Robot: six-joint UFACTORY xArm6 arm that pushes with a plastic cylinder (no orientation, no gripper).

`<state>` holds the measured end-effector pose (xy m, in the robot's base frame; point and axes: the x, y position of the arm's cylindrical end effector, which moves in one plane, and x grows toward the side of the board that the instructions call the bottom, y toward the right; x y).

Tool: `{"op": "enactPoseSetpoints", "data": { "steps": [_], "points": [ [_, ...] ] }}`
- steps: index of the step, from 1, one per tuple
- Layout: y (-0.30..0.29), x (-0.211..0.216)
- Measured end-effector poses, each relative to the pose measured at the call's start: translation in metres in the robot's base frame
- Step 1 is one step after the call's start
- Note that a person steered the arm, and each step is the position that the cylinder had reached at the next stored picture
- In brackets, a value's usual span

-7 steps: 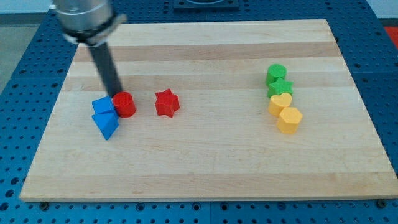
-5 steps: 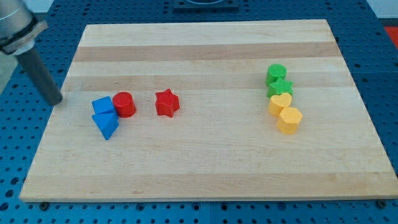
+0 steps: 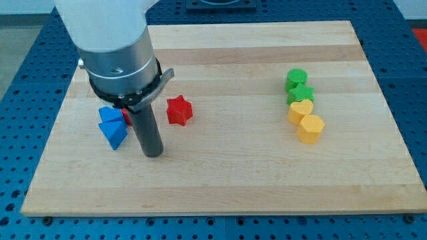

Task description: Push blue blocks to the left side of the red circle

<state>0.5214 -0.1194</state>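
Observation:
Two blue blocks sit at the board's left: a blue cube (image 3: 109, 115) and, just below it, a blue triangular block (image 3: 114, 134). The red circle (image 3: 126, 117) is right beside them on their right, almost wholly hidden behind my rod; only a sliver shows. My tip (image 3: 153, 154) rests on the board below and to the right of the blue triangular block, apart from it. The arm's body covers the board above the blue blocks.
A red star (image 3: 178, 110) lies right of the rod. At the view's right stand a green cylinder (image 3: 296, 79), a green star (image 3: 300, 94), a yellow heart (image 3: 300, 111) and a yellow block (image 3: 310, 128) in a column. The wooden board (image 3: 227, 180) ends near the view's bottom.
The rod swung from above the red circle out past the board's left edge, then came back; the tip now rests below and right of the blue blocks. No block has moved.

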Motion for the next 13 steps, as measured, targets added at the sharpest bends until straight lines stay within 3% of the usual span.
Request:
{"op": "enactPoseSetpoints", "data": {
  "steps": [3, 4, 6, 7, 9, 11, 13],
  "points": [
    [-0.112, -0.016],
    [-0.124, -0.026],
    [-0.124, -0.04],
    [-0.119, -0.015],
    [-0.059, -0.026],
    [-0.074, -0.042],
    [-0.102, -0.022]
  ]
}}
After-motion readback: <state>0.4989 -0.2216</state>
